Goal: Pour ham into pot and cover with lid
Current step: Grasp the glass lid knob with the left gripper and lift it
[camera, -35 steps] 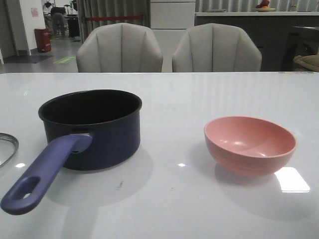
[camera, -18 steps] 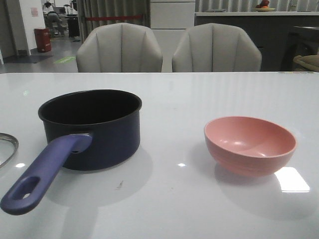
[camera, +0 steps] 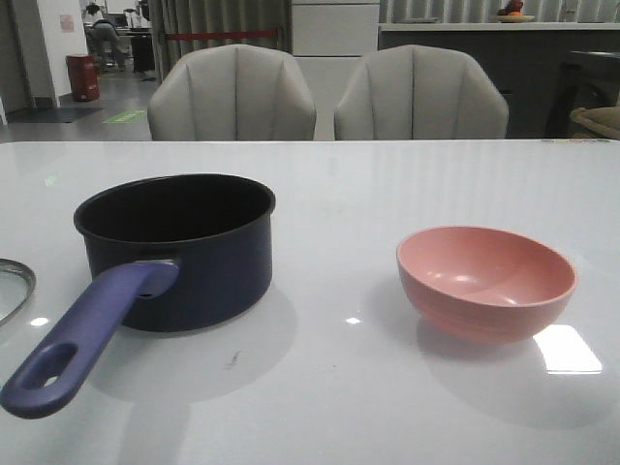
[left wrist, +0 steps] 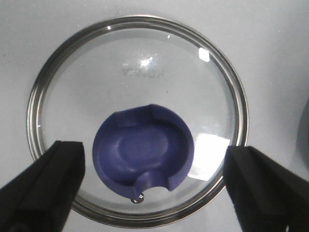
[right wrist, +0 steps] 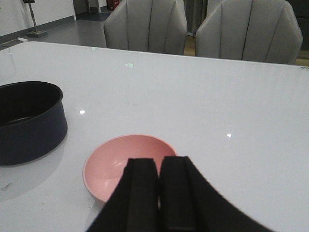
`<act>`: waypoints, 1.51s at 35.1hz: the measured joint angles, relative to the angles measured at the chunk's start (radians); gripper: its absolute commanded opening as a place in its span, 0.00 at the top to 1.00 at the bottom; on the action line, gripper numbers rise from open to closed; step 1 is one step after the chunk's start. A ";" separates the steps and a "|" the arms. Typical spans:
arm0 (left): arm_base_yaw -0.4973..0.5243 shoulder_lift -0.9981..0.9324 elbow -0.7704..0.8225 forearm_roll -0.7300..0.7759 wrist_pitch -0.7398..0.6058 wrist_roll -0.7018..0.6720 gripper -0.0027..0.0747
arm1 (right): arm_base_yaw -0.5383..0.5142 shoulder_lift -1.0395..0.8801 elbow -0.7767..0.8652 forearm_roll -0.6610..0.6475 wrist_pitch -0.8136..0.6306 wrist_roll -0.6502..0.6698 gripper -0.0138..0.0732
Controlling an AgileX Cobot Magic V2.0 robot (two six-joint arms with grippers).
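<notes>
The dark navy pot [camera: 179, 247] stands left of centre on the table, its purplish handle [camera: 82, 339] pointing toward the near left; it also shows in the right wrist view [right wrist: 29, 121]. The glass lid [left wrist: 140, 77] lies flat on the table; only its rim [camera: 17, 286] shows at the front view's left edge. My left gripper [left wrist: 154, 154] is open, above the lid, fingers either side of the dark-blue knob [left wrist: 142, 150] without touching it. My right gripper [right wrist: 158, 164] is shut and empty, held high and well back from the pink bowl [right wrist: 116, 164]. No ham shows.
The pink bowl [camera: 484, 281] sits right of centre and looks empty inside. Two grey chairs [camera: 232, 97] stand behind the far edge of the white table [camera: 339, 184]. Neither arm shows in the front view.
</notes>
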 measured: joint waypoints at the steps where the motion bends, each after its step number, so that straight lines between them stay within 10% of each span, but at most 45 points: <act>1: 0.000 0.000 0.000 0.002 -0.002 0.000 0.19 | 0.000 0.000 0.000 0.000 0.000 0.000 0.66; 18: 0.000 0.107 -0.013 0.004 -0.008 0.000 0.19 | 0.000 0.000 0.000 0.000 0.000 0.000 0.66; 30: 0.000 0.124 -0.014 0.006 -0.010 0.000 0.61 | 0.000 0.000 0.000 0.000 0.000 0.000 0.66; 53: -0.032 0.035 -0.258 0.009 0.113 0.066 0.63 | 0.000 0.000 0.000 0.000 0.000 0.000 0.66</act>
